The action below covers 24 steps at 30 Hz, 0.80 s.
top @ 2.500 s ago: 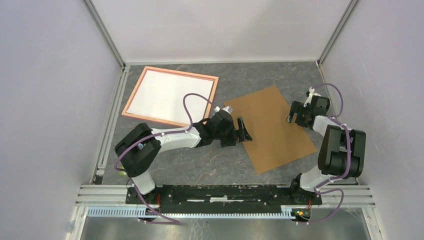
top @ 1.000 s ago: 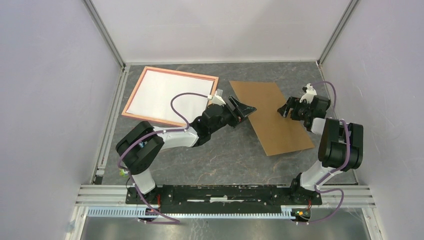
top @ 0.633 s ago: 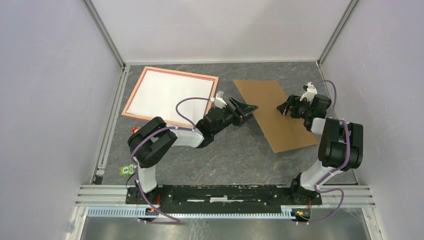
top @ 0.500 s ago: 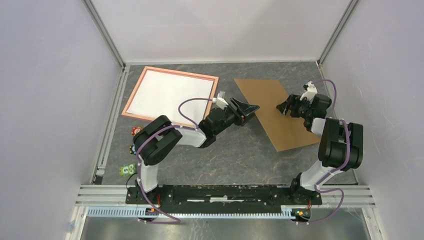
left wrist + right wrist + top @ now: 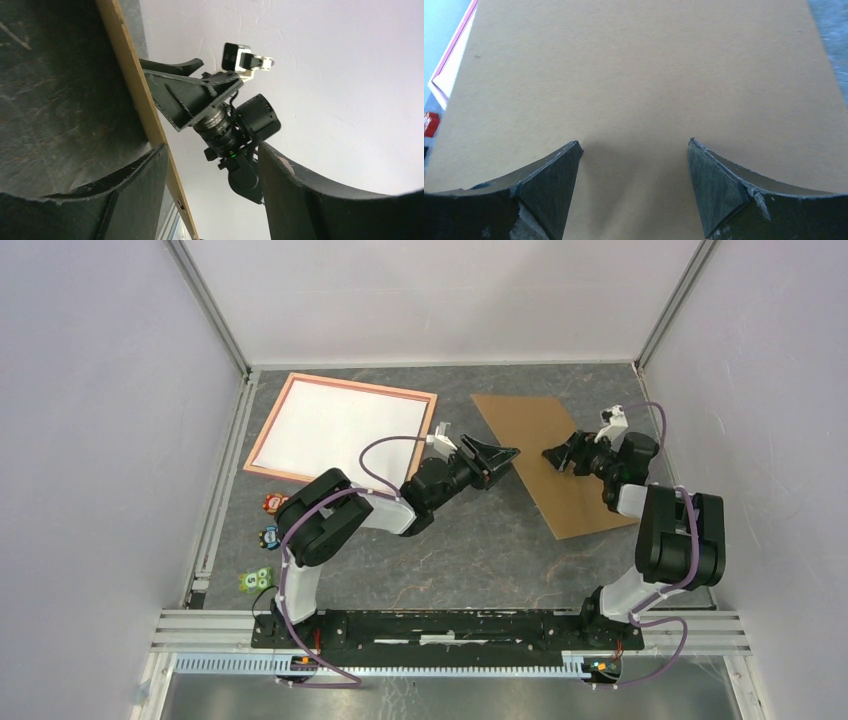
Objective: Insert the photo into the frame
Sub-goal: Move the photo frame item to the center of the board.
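Observation:
The pink-bordered frame (image 5: 342,432) lies flat at the back left. Plain white fills its opening, and I cannot tell whether that is the photo; no printed face shows in any view. A brown backing board (image 5: 560,475) is tilted at the right, its left edge raised off the table. My left gripper (image 5: 506,452) is open and rolled on its side at the board's left edge. In the left wrist view that thin edge (image 5: 145,112) runs between the fingers, close to the left one. My right gripper (image 5: 552,455) is open, pointing nearly level to the left, tips at the board's face.
Three small toy figures stand along the table's left side: red (image 5: 272,503), blue (image 5: 268,537) and green (image 5: 257,580). Enclosure walls close in the left, back and right. A metal rail (image 5: 450,625) with the arm bases runs along the near edge.
The board has been tilted up at its left edge. My right gripper has moved left over it. The left arm's elbow has lifted, uncovering the toys, and its jaws have narrowed somewhat.

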Tool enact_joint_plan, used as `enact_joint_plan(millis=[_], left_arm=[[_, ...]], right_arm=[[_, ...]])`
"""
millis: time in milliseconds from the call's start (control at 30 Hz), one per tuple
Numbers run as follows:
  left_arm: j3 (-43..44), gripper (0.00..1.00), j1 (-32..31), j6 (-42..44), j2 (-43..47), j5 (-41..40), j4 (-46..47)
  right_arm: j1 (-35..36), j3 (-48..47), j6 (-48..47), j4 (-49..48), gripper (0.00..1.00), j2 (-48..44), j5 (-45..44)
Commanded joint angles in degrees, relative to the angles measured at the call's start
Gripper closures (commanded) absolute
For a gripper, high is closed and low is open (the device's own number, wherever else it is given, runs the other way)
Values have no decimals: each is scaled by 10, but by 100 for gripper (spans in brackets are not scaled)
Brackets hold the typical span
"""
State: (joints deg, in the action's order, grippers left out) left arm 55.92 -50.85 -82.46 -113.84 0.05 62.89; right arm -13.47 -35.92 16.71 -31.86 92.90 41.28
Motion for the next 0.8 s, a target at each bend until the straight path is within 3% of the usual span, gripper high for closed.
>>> enact_joint_plan(millis=[0, 467, 767], left_arm=[[-24, 28, 14, -7, 38, -15, 110], [-237, 28, 132, -16, 171, 10, 165], [-342, 24, 204, 9, 253, 58, 100]], right_arm=[[60, 47, 39, 74, 16, -1, 78], [251, -12, 104, 37, 16, 35, 30], [297, -39, 118, 26, 15, 40, 23]])
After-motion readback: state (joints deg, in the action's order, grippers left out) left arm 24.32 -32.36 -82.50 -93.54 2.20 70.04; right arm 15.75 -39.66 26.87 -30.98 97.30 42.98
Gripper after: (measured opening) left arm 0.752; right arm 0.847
